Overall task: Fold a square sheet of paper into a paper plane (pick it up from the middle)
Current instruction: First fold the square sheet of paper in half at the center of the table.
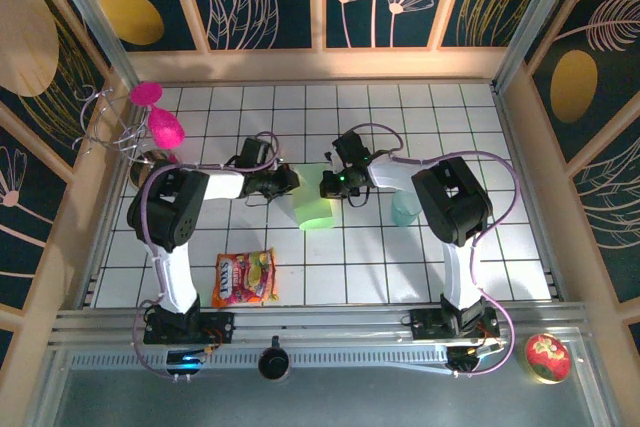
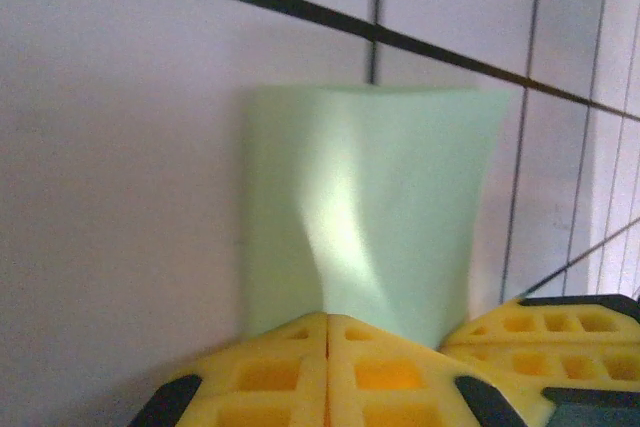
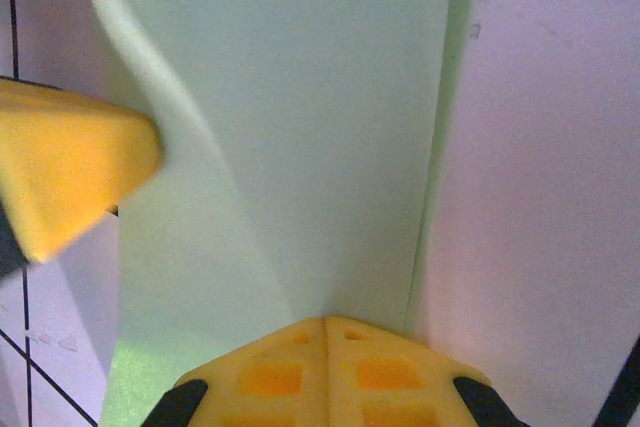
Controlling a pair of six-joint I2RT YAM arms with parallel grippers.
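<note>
The square sheet of paper (image 1: 313, 210), pale mint green, rests curved between my two grippers at the middle of the tiled table. My left gripper (image 1: 291, 183) pinches its left upper edge and my right gripper (image 1: 325, 184) pinches it from the right. In the left wrist view the sheet (image 2: 370, 207) rises bowed from the shut yellow tips of the left gripper (image 2: 328, 319), with the right gripper's fingers (image 2: 545, 332) close beside. In the right wrist view the paper (image 3: 300, 137) spreads above the shut right gripper (image 3: 327, 322), and a left fingertip (image 3: 65, 162) presses its left edge.
A translucent teal cup (image 1: 405, 209) stands just in front of the right forearm. A candy bag (image 1: 244, 278) lies near the front left. A wire stand with pink pieces (image 1: 160, 119) sits at the back left. A red tin (image 1: 547, 357) rests beyond the table's front right edge.
</note>
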